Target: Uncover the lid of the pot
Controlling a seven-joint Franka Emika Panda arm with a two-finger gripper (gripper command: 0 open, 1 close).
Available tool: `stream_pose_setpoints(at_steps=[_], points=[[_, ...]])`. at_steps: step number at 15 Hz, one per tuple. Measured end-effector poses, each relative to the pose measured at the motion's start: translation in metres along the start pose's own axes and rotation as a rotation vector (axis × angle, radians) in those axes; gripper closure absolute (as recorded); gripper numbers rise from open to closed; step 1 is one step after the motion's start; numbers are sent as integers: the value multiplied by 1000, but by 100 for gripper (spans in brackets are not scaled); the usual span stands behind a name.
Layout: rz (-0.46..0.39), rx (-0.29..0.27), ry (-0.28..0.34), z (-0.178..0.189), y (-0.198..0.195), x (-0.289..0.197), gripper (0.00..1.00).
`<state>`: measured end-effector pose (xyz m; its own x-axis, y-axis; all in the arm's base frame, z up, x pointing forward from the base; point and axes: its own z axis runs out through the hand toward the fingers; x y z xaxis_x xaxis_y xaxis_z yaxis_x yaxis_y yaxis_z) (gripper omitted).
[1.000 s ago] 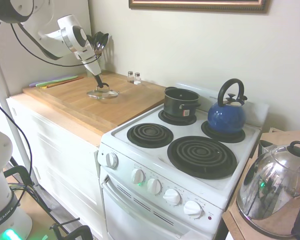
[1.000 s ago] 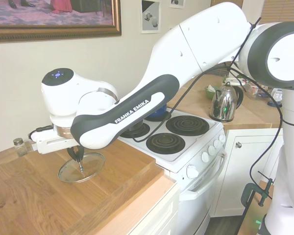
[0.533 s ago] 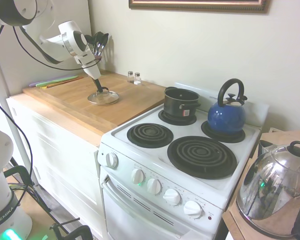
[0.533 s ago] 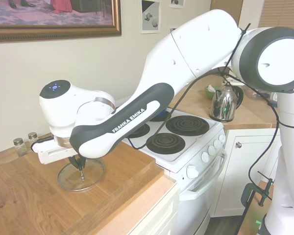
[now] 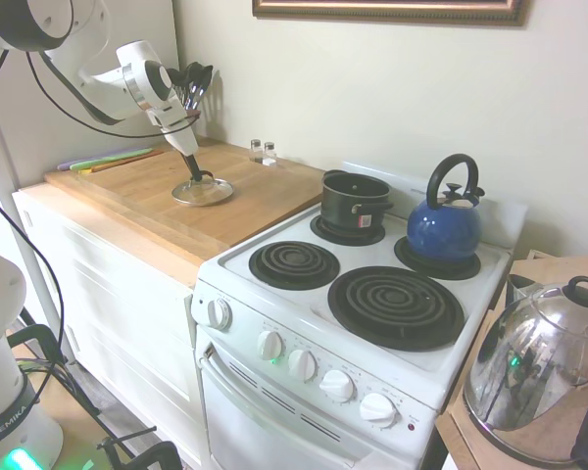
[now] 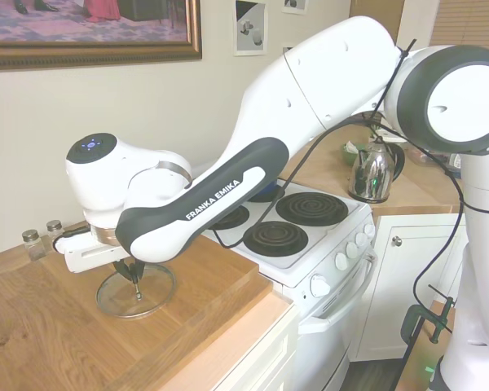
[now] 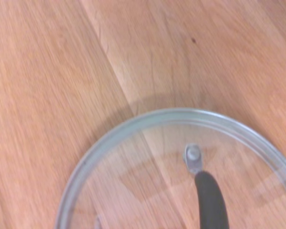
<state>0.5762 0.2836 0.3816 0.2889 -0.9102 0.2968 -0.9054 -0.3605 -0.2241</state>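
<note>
Both jaws straddle the lid (image 6: 135, 292) handle on the countertop (image 6: 57, 342).

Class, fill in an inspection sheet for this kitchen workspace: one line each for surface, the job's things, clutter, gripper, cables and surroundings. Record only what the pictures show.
Surface: wooden countertop beside a white stove.
Job's things: lid lies flat on the countertop; pot stands uncovered on a back burner.
Clutter: blue kettle on the neighbouring back burner; steel kettle on the side counter; two shakers by the wall; utensils at the corner.
Gripper: gripper at the lid's black handle; open or shut cannot be told.
Cables: black cable along the arm.
Surroundings: framed picture on the wall.
</note>
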Motion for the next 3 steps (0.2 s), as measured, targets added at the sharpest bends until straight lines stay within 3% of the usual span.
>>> stream_pose_setpoints(at_steps=[3], points=[[15,9,0,-4,-5,8,0]])
